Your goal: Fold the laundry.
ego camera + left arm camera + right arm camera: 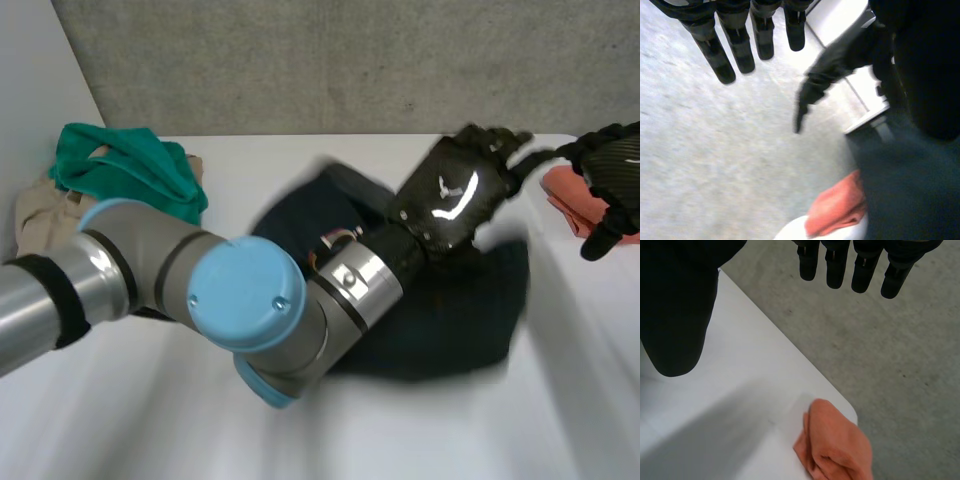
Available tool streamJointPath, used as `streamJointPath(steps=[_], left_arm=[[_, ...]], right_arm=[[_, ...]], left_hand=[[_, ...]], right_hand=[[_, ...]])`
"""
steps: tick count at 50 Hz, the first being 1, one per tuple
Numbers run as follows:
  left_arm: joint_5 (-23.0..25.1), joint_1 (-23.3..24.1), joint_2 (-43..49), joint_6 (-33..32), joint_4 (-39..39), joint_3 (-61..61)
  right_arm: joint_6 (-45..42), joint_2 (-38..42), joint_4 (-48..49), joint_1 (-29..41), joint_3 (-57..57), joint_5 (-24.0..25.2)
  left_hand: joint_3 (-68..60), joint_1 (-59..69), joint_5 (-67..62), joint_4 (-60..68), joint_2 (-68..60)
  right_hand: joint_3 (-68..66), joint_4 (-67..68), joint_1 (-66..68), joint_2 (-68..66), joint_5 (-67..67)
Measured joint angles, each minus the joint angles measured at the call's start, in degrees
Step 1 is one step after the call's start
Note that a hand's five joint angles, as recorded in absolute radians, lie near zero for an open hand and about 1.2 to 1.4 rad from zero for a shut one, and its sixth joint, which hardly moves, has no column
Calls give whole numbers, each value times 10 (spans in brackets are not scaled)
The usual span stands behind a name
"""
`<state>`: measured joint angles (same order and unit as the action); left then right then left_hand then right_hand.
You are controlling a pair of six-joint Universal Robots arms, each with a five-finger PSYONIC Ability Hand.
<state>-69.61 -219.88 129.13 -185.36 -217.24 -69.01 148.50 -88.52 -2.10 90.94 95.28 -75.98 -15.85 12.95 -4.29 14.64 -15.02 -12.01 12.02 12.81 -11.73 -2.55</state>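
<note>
The dark garment (460, 320) was dropping, just let go, onto the white worktop (150, 420), not yet spread or folded. The left hand (455, 195) was held above the garment's far edge. Its fingers (742, 50) were straight and apart, with nothing in them. The right hand (610, 185) stood off the garment's right side, above a salmon cloth (568, 195). Its fingers (836, 267) were likewise extended and had hold of nothing. A green cloth (130, 170) and a beige cloth (45, 212) sat well to the left of the garment.

Step in hand, as judged: just after tossing the garment out over the worktop, before any fold.

The next move would call for:
- lowering the left hand onto an edge of the garment
- closing the fingers on a single layer of cloth
- bringing the right hand to the opposite edge, so that the garment could be drawn flat
</note>
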Motion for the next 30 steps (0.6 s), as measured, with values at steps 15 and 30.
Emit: streamJointPath(steps=[15, 30], left_arm=[[-35, -86, -213, 19, 41, -123], [-138, -284, -228, -2, 217, -191]], right_arm=[[0, 12, 3, 27, -64, 26], [19, 244, -118, 264, -299, 8]], left_hand=[[14, 0, 9, -8, 8], [14, 0, 9, -8, 8]], right_hand=[[0, 0, 0, 0, 0], [0, 0, 0, 0, 0]])
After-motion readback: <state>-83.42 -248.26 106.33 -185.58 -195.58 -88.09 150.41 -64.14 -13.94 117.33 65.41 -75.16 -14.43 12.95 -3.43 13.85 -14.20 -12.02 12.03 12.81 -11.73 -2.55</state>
